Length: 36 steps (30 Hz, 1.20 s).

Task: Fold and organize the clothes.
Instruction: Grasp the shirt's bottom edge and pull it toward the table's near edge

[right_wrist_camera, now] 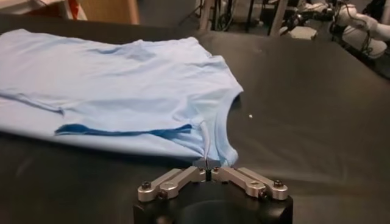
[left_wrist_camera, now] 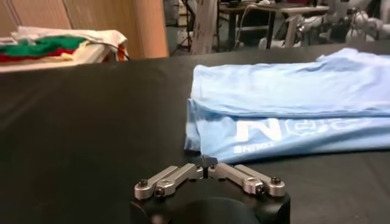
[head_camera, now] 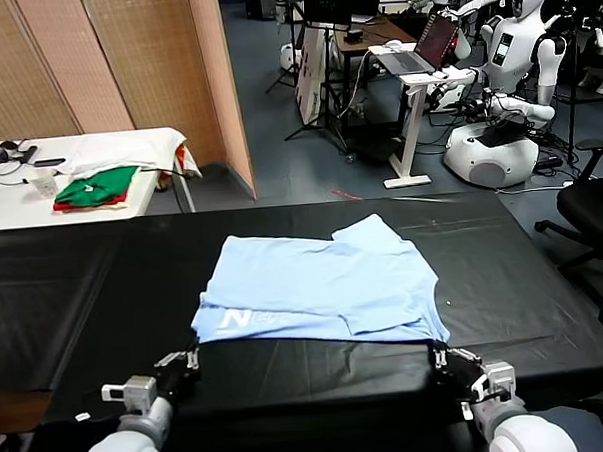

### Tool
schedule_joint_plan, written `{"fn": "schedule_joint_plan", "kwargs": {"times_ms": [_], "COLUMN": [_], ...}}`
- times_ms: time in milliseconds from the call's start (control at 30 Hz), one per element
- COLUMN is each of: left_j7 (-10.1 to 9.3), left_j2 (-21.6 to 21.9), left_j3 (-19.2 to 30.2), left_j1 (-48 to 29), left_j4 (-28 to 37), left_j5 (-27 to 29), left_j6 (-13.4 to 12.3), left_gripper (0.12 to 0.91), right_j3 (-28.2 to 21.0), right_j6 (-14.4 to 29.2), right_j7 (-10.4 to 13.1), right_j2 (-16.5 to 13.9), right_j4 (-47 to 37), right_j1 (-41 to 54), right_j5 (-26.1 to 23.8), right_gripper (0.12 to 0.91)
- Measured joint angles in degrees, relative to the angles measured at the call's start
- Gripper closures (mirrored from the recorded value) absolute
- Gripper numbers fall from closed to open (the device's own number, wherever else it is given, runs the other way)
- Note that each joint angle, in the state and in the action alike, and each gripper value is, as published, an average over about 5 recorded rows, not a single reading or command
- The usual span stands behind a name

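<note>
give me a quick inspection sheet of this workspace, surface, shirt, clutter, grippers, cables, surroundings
surface: black table cover, wrinkled, a tiny white speck near the shirt
job's things: pale blue T-shirt lying partly folded, white lettering at its near left corner
clutter: nothing seen on the black surface besides the speck
grippers: left gripper shut at the shirt's near left corner; right gripper half open and closing at the near right corner; whether either has pinched fabric cannot be told
cables: dark cables on the white side table
surroundings: green-and-red folded garments and white cloth on the side table, wooden screens, laptop on a stand, white robots, office chair
</note>
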Motion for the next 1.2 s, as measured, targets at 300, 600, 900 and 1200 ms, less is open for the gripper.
{"fn": "schedule_joint_plan", "kwargs": {"times_ms": [300,600,900,1200], "left_j7": [-1.69,-4.06,-5.36,-9.70], "left_j2": [-2.8,-6.1,-6.8,-7.1], "left_j3": [-0.9,-1.8,-3.1,-3.3], "left_j1": [7.4,13.8,15.6,11.4], "left_j4": [-5.3,-10.1,-13.8,-13.2], "left_j5": [2.3,2.8,3.0,-2.8], "left_j6": [0.6,2.2,4.5,1.2], "left_gripper": [0.886,0.886,0.886,0.824], "right_j3": [-0.3,-0.4,2.2,0.9], "right_j6": [-1.2,-4.8,-5.2,-1.5], "right_j7": [0.4,1.8,2.8,5.2], "right_j2": [-4.0,-6.8,-6.7,-7.0], "right_j4": [1.4,3.2,8.3,4.0], "right_j1": [-0.7,-0.7,-3.0,6.5], "right_j5": [1.9,4.8,8.3,12.4], "right_gripper": [0.884,0.884,0.880,0.398]}}
